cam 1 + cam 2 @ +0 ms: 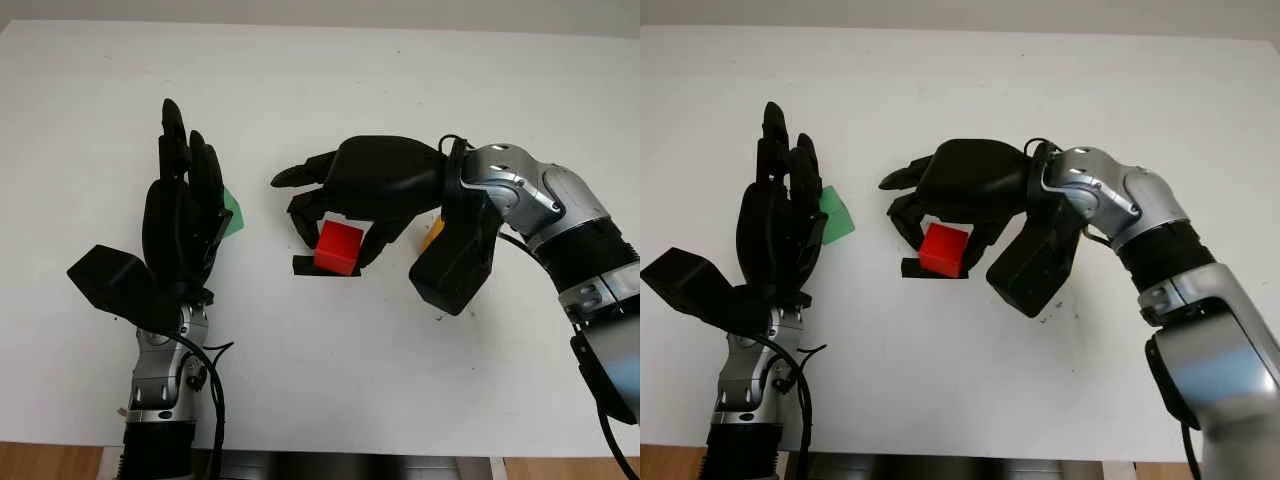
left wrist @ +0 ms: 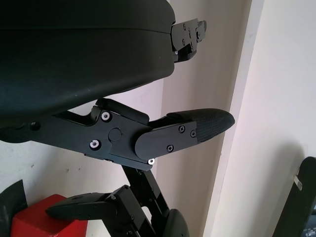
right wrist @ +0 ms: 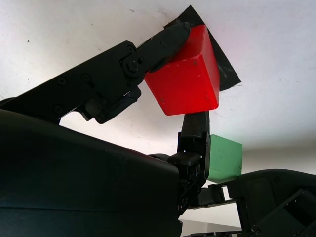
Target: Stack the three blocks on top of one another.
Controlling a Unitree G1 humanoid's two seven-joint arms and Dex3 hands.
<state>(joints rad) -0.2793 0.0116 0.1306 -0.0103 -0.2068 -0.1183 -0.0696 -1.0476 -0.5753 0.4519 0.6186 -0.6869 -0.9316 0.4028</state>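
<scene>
My right hand (image 1: 345,215) is closed on the red block (image 1: 338,247), fingers curled around its sides. The block sits on a black tape patch (image 1: 305,266) near the middle of the white table (image 1: 400,380). My left hand (image 1: 180,215) is open, held upright toward the table's left edge, holding nothing. The green block (image 1: 233,212) lies just beside it, partly hidden behind its fingers. An orange block (image 1: 432,233) shows behind my right wrist, toward the right edge.

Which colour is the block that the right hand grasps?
Red block, in the right hand; clearest in the right wrist view.
</scene>
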